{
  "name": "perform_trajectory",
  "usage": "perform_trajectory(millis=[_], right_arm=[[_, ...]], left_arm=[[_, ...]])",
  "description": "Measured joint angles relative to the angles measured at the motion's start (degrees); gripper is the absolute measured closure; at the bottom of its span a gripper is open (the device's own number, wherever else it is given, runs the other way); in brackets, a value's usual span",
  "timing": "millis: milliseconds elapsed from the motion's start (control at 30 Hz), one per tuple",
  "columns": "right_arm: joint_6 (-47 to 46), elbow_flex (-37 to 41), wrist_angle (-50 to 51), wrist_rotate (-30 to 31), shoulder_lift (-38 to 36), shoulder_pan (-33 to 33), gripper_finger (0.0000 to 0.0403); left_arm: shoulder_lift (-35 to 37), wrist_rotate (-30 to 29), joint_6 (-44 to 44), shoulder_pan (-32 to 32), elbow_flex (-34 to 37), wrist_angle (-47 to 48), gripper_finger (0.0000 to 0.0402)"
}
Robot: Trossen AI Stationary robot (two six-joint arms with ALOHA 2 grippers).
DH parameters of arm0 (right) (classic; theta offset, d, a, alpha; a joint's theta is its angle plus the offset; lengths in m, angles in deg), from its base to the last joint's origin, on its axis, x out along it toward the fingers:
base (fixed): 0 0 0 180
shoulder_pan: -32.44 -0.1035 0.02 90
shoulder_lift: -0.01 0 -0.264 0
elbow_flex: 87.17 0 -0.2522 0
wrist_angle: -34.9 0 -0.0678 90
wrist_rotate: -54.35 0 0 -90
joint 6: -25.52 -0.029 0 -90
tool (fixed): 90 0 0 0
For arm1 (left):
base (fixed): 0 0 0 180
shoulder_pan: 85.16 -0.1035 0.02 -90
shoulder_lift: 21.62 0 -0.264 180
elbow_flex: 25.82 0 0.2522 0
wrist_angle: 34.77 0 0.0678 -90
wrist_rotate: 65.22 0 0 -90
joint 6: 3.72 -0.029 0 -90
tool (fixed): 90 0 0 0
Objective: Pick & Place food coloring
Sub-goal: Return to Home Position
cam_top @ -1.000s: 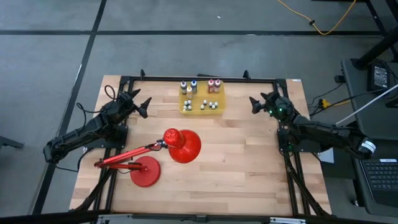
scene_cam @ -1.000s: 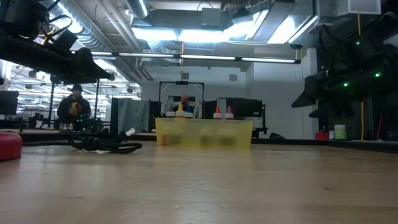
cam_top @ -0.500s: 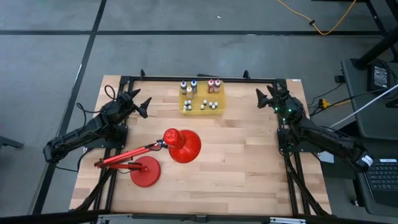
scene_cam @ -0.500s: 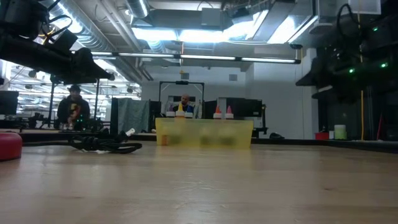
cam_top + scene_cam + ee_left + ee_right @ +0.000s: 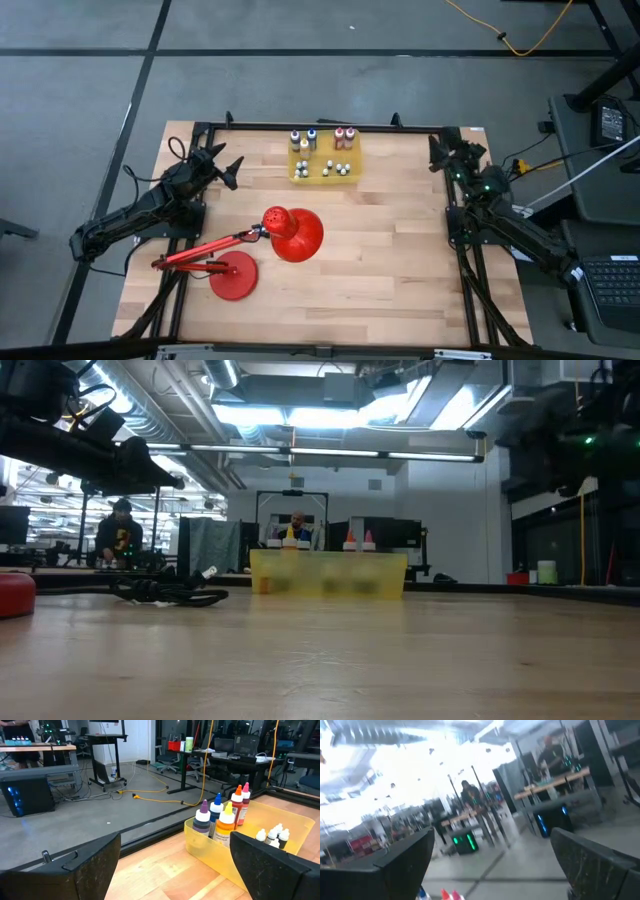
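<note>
Homing: tiny white-capped food coloring bottles [image 5: 340,168] inside translucent yellow bin [image 5: 297,180]; left gripper [image 5: 233,171], right gripper [image 5: 438,150] spread empty. Next: park arms.

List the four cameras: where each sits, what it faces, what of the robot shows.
High view: above the table, looking straight down; left gripper and right gripper both show.
Low view: table-top height, facing the yellow bin and room; left arm, right arm overhead.
Left wrist view: between its open fingers, facing the food coloring.
Right wrist view: between its open fingers, facing the room.
High, low and left wrist views share the bin.
</note>
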Motion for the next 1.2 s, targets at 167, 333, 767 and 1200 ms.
perform_trajectory(millis=[167, 333, 767, 1200], right_arm=[[0.0, 0.0, 0.0, 0.0, -6.0, 0.0, 0.0004], [0.0, 0.0, -0.5, 0.0, -8.4, 0.0, 0.0004], [0.0, 0.0, 0.5, 0.0, -8.4, 0.0, 0.0004], [0.0, 0.0, 0.5, 0.0, -8.4, 0.0, 0.0004]], left_arm=[[0.0, 0.0, 0.0, 0.0, 0.0, 0.0, 0.0037], [0.0, 0.0, 0.0, 0.0, 0.0, 0.0, 0.0038], [0.0, 0.0, 0.0, 0.0, 0.0, 0.0, 0.0037], [0.0, 0.0, 0.0, 0.0, 0.0, 0.0, 0.0037]])
